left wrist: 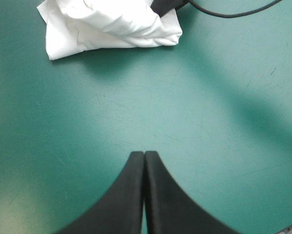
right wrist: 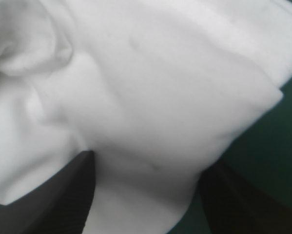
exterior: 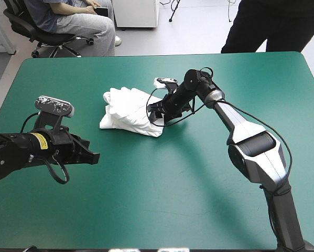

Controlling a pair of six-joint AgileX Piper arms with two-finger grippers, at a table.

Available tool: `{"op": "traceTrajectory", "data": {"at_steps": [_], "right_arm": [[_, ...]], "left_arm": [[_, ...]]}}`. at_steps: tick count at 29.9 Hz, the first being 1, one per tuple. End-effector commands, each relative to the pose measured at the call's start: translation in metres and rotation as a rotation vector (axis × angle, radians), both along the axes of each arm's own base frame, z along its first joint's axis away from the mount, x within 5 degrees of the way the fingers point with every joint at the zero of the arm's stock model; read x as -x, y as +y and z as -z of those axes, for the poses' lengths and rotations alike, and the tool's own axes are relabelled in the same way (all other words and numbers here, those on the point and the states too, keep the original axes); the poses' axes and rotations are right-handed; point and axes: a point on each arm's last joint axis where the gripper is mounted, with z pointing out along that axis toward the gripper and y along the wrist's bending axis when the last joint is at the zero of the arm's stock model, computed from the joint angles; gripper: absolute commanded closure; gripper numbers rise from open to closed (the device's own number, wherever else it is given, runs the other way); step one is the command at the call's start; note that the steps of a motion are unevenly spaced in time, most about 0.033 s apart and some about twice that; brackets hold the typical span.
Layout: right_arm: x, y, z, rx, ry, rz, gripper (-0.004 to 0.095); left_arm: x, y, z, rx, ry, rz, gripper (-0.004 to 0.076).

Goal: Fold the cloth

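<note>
two grippers, only one engaged. the t-shirt (exterior: 129, 111) lies as a loose white bundle on the teal-green cover (exterior: 177, 189), in the table's far half, near the middle. its layers look lumpy and uneven.

the right gripper (exterior: 155, 113) is at the bundle's right-hand edge. in its wrist view the black fingers (right wrist: 63, 195) stand wide apart, and a thick fold of cloth bulges between them, not pinched. the left gripper (exterior: 94, 156) hovers over bare cover toward the table's left side, well apart from the bundle. its fingers are pressed together into one point and hold nothing.

judgement: the step in hand looks like taking hold of this edge for a further fold or a tidying pass. the task seems well along but not neat.

to do it well:
- drive the fingers low, so they take in every layer at the edge, not just the top sheet.
- squeeze only once the cloth sits deep between the fingers; a shallow pinch may slip.
- lift little and carry the edge across slowly, or the stacked layers may slide apart.
- the left gripper could press the opposite end to keep the bundle from dragging.
</note>
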Motion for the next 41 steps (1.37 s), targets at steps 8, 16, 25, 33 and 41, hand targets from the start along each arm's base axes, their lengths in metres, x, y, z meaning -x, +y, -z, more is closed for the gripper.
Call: {"op": "traceTrajectory", "data": {"at_steps": [8, 16, 25, 33, 41], "right_arm": [[-0.002, 0.003, -0.034, -0.074, -0.253, -0.164, 0.0912], [-0.002, -0.017, -0.022, 0.195, -0.269, -0.258, 0.0916], [0.004, -0.056, -0.061, 0.325, -0.354, -0.143, 0.0916], [0.013, -0.145, -0.058, 0.539, -0.322, 0.048, 0.0917], [0.042, -0.242, -0.069, 0.737, -0.324, 0.290, 0.0920]], "left_arm": [[0.006, 0.001, -0.007, 0.025, 0.003, 0.007, 0.0741], [0.008, -0.001, -0.007, 0.049, 0.022, 0.021, 0.0741], [0.009, -0.003, -0.007, 0.088, 0.048, -0.008, 0.0741], [0.008, -0.003, -0.008, 0.097, 0.033, -0.009, 0.0741], [0.007, -0.004, -0.009, 0.105, 0.016, -0.008, 0.0741]]}}
